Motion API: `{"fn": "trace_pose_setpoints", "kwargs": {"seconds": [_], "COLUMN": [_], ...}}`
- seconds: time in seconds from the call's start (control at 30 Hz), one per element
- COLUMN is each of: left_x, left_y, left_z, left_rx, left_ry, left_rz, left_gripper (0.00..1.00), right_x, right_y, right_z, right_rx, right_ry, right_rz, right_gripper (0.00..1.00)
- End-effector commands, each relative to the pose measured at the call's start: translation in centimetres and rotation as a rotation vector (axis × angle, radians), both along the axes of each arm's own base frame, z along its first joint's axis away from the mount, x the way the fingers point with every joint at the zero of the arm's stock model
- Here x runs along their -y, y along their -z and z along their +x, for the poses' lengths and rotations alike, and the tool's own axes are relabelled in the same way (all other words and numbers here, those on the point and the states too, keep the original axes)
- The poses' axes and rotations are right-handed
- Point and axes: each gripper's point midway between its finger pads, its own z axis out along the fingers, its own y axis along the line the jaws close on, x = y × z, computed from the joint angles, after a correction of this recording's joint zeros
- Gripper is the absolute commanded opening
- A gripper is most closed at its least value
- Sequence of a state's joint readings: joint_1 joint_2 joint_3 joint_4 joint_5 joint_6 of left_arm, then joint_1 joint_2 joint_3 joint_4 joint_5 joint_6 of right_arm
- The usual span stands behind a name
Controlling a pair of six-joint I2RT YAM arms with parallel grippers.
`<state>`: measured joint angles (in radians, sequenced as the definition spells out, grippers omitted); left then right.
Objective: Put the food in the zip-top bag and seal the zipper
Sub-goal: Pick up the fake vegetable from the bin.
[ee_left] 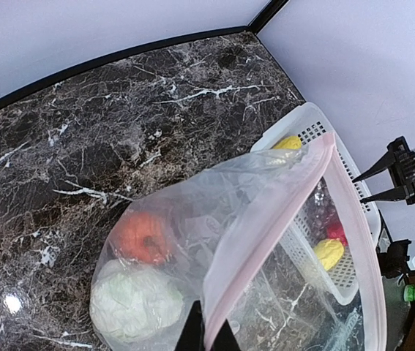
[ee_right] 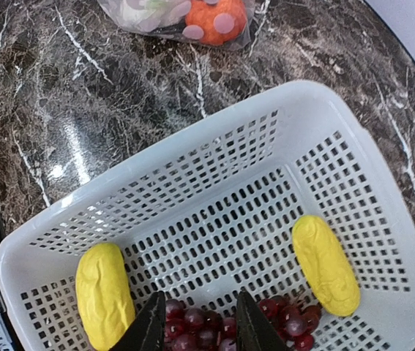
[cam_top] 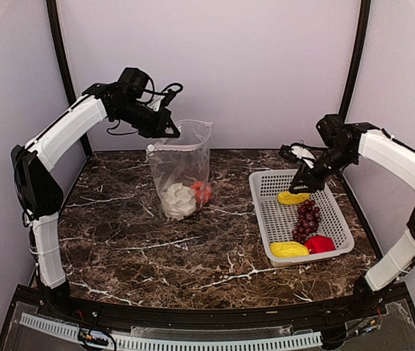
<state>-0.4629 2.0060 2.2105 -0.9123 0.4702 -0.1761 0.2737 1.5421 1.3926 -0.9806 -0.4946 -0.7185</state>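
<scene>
Your left fingers (cam_top: 168,132) are closed on the upper left corner of the clear bag (cam_top: 185,157), holding it upright near the back middle of the dark marble table (cam_top: 134,241). The left wrist view shows the pinkish zipper strip (ee_left: 289,223) pinched between those fingers and curving away from them in a loop, so the mouth of the bag stands open and unsealed. Two pieces of food sit in the bottom of the bag, which hangs down to the table: the white cauliflower (cam_top: 178,199) and, touching it on its right side, the orange pumpkin (cam_top: 203,192). To the right of the bag and apart from it, a white perforated basket (cam_top: 264,223) sits on the table and holds the remaining food. One yellow piece (cam_top: 293,197) lies at the basket's far end and a second yellow piece (cam_top: 288,249) lies at its near end. The dark grapes (cam_top: 307,219) are in the middle between them, and the red pepper (cam_top: 319,244) is just beside the nearer yellow piece. Your right fingers (cam_top: 299,185) are open and hold nothing. They hang well above the basket. In the right wrist view the grapes show in the gap between the two fingertips, with one yellow piece out to either side.
</scene>
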Motion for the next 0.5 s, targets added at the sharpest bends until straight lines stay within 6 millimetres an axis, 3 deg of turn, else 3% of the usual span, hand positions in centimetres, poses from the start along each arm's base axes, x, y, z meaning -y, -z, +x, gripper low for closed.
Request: {"fn": "trace_pose_setpoints", "kwargs": {"seconds": [0.0, 0.2, 0.47], "left_x": [-0.6, -0.6, -0.4], "left_y": [-1.8, -1.7, -1.6], "left_z": [-1.0, -0.9, -0.9], "left_rx": [0.045, 0.049, 0.047], "left_ry": [0.009, 0.011, 0.016], "left_rz": [-0.006, 0.0, -0.011], "left_gripper": [0.01, 0.01, 0.01], "right_x": [1.5, 2.7, 4.2], "right_y": [1.5, 3.2, 4.9], "right_z": [-2.6, -5.1, -9.5], "right_rx": [-0.036, -0.077, -0.119], "right_ry": [-0.019, -0.015, -0.093], "right_rz": [-0.069, -0.114, -0.166], "right_gripper": [0.29, 0.34, 0.55]}}
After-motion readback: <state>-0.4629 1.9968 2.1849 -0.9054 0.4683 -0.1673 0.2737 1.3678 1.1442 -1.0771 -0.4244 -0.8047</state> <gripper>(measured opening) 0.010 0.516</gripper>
